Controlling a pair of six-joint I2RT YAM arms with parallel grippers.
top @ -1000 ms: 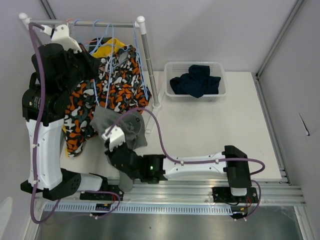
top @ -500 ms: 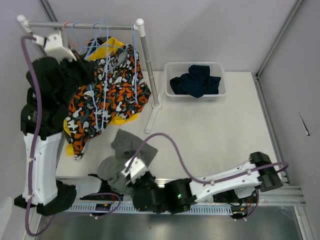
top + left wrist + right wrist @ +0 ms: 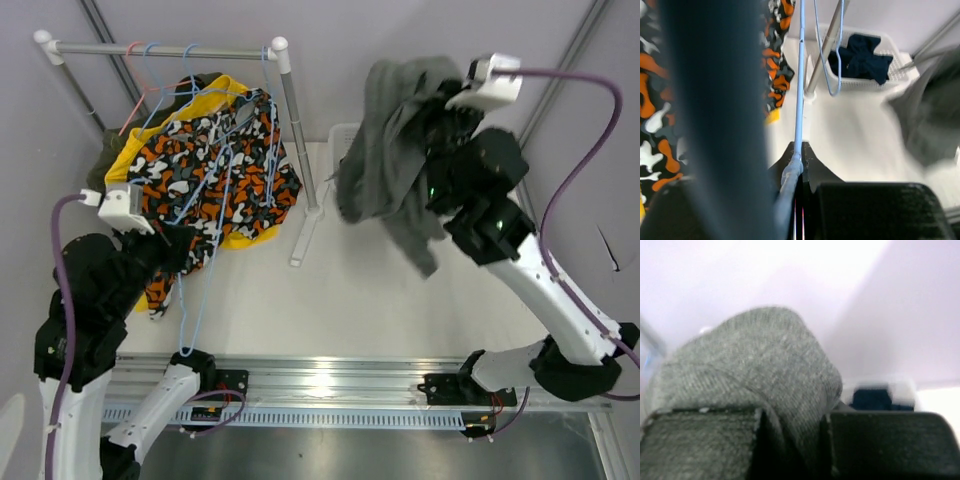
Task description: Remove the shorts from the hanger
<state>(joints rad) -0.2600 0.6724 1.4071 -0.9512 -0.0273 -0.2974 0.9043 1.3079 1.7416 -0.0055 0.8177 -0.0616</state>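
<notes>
Right tool (image 3: 792, 440) grips the grey shorts (image 3: 390, 130) high above the basket (image 3: 860, 86); released here, they may drape outside. Left tool (image 3: 795, 172) pinches a blue hanger (image 3: 800, 75), risking a snag.

Top external: high behind bases, looking down over whole table (image 3: 420, 300). Left wrist: close, facing far right corner. Right wrist: even closer. All share basket (image 3: 865, 86).

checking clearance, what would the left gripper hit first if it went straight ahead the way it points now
Likely the clothes rack's post, short of the white basket; depth is hard to judge.
</notes>
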